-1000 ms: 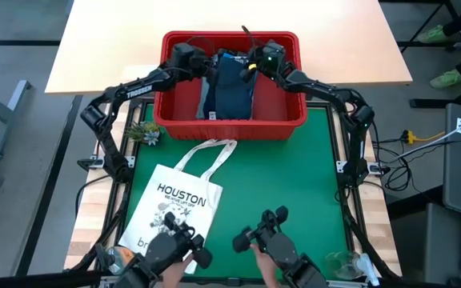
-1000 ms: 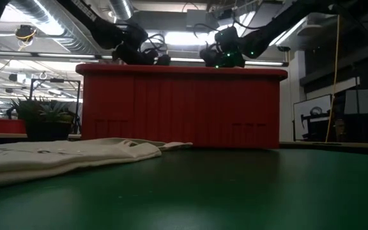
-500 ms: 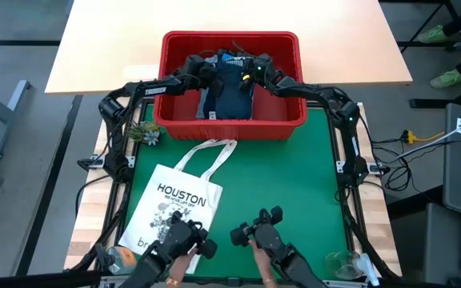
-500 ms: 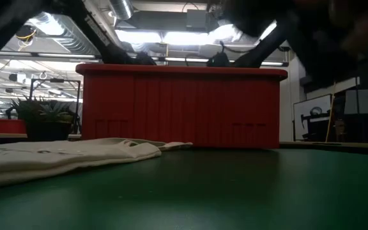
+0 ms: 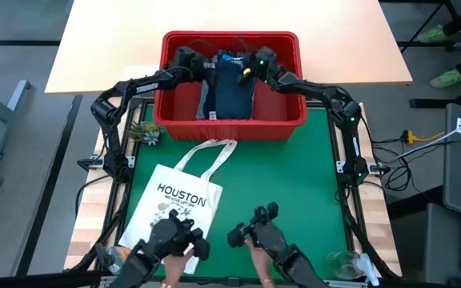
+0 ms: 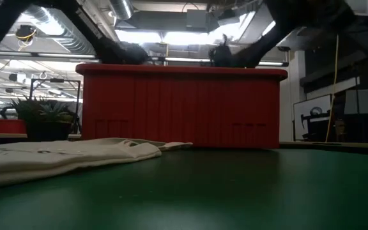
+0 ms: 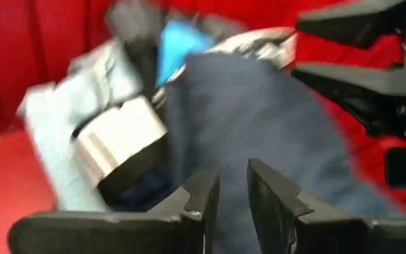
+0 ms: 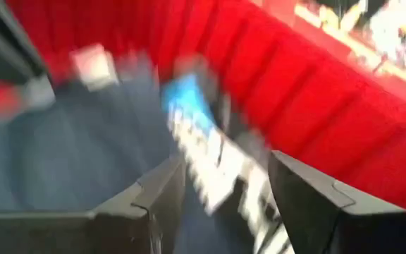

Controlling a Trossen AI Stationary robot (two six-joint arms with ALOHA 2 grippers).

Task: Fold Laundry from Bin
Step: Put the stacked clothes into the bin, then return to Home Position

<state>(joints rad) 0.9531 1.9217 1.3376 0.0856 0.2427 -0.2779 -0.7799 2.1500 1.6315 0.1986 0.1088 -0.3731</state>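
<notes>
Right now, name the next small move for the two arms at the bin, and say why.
Probably lift both grippers up out of the bin and away, leaving the dark navy garment there. The right gripper's fingers stand open above the laundry in the red bin, while the left gripper, fingers nearly together, sits low at that garment's other side.

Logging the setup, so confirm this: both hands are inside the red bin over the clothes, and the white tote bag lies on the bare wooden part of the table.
Not quite. The tote bag lies on the green mat, as the high view shows. The rest holds: the left hand and right hand are inside the red bin over the clothes.
</notes>
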